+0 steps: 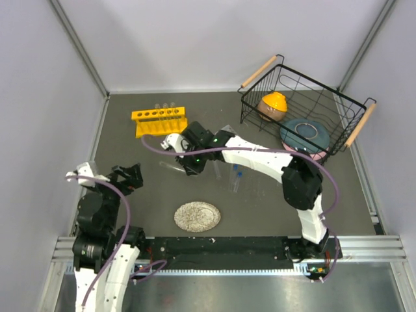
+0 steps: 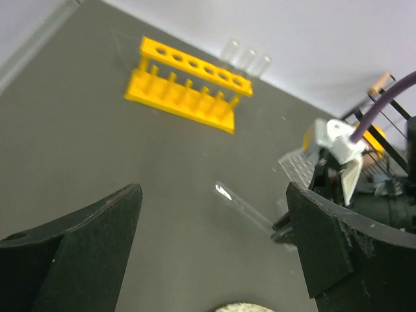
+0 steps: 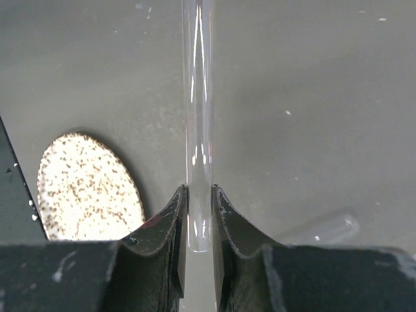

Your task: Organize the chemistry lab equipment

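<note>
My right gripper [image 3: 198,195] is shut on the end of a thin clear test tube [image 3: 198,97], which points away from the fingers over the grey mat. From above, this gripper [image 1: 188,162] is at mid-table with the tube [image 1: 171,167] sticking out to its left. I cannot tell whether the tube touches the mat. The yellow six-hole rack [image 1: 159,121] stands behind it, with clear tubes [image 2: 247,60] at its far side. My left gripper [image 1: 128,177] hangs open and empty at the left, facing the held tube [image 2: 244,205]. Blue-capped vials [image 1: 236,175] lie to the right.
A speckled round plate [image 1: 197,216] lies near the front edge. The black wire basket [image 1: 338,136] at the back right holds bowls. A clear gridded piece [image 2: 294,164] sits beside the right arm. Another clear tube [image 3: 325,229] lies on the mat near the right fingers.
</note>
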Robot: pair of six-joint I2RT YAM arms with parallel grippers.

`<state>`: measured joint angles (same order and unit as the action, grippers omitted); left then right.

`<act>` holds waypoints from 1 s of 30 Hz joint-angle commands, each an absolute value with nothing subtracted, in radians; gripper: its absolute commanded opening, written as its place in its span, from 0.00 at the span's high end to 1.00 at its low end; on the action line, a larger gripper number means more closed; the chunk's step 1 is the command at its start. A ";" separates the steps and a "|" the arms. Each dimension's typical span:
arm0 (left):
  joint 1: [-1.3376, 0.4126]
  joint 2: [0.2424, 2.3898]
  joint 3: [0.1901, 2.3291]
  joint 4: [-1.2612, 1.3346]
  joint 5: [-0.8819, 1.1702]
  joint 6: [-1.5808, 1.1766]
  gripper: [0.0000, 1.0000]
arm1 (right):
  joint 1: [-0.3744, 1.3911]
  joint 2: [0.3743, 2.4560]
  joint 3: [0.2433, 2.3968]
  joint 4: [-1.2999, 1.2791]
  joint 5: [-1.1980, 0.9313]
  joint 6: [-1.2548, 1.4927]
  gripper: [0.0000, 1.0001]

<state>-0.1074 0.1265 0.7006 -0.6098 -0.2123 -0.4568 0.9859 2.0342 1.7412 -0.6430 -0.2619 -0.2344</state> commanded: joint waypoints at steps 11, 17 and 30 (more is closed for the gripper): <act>-0.109 0.533 0.603 -0.269 0.411 -0.926 0.02 | 0.899 1.684 1.497 -0.492 -0.416 -0.253 0.89; -0.100 0.627 0.522 -0.014 0.589 -1.096 0.06 | 0.887 1.609 1.425 -0.454 -0.480 -0.259 0.89; -0.097 0.647 0.471 0.022 0.620 -1.135 0.28 | 0.885 1.571 1.385 -0.434 -0.545 -0.273 0.89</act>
